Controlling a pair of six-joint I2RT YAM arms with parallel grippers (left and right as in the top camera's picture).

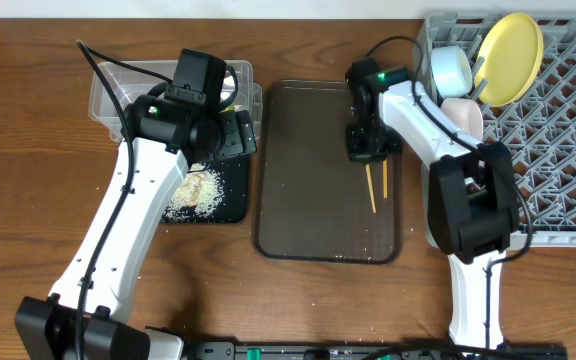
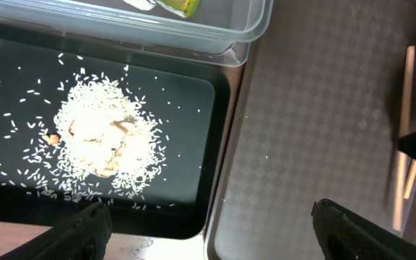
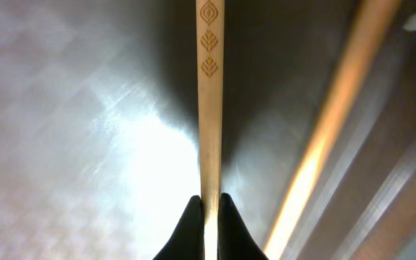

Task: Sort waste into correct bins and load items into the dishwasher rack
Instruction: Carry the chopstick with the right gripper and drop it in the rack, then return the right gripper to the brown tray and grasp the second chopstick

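Note:
My right gripper point(image 1: 367, 150) is shut on one wooden chopstick point(image 3: 209, 108) over the brown serving tray point(image 1: 298, 200); the second chopstick point(image 3: 334, 115) lies on the tray beside it. Both chopsticks point(image 1: 373, 185) show overhead. My left gripper point(image 2: 208, 231) is open and empty above the edge between the black tray point(image 2: 193, 137) and the serving tray. Loose white rice point(image 2: 103, 137) is piled in the black tray point(image 1: 233, 205). The green-and-orange wrapper point(image 2: 179, 6) lies in the clear tub point(image 1: 108, 85). The yellow plate point(image 1: 510, 55), light blue bowl point(image 1: 452, 68) and white bowl point(image 1: 465, 115) stand in the grey rack point(image 1: 558, 150).
A few rice grains lie scattered on the serving tray point(image 1: 368, 240) and on the wooden table near the black tray. The clear tub sits directly behind the black tray. The rack fills the right side of the table.

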